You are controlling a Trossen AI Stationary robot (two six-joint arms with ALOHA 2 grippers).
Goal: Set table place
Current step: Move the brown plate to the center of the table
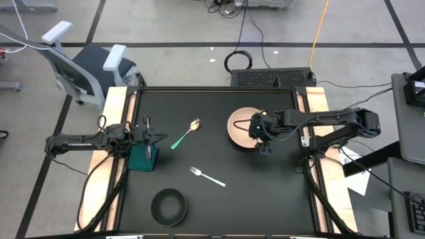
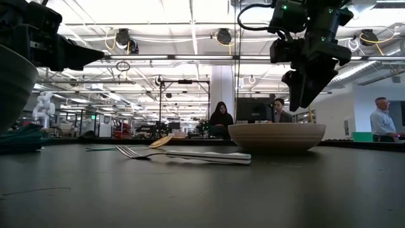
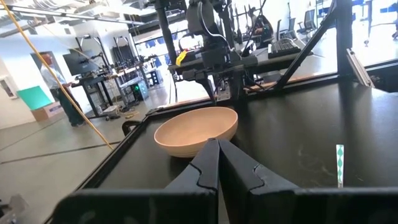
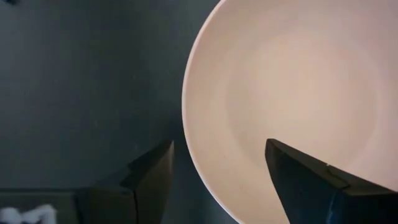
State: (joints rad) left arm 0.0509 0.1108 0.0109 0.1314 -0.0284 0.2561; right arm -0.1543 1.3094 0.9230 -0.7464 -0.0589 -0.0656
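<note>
The pinkish-beige plate [image 1: 239, 126] sits flat on the black table [image 1: 279, 199], right of centre. My right gripper [image 4: 219, 144] is open and points steeply down above the plate's near-right rim [image 4: 193, 149], one finger over the table and one over the plate's inside. In the low view it [image 2: 297, 95] is clear of the plate [image 2: 276, 135]. The green-handled spoon [image 1: 186, 133] lies mid-table, the silver fork [image 1: 207, 176] nearer the front, and the black bowl [image 1: 168, 204] at the near edge. My left gripper [image 3: 217, 152] waits shut at the table's left side, pointing level.
A teal cloth [image 1: 143, 158] lies on the table's left side under my left gripper [image 1: 158, 137]. Pale wooden strips [image 1: 109, 133] run along both short sides. People stand and sit at desks in the room beyond the table's far edge.
</note>
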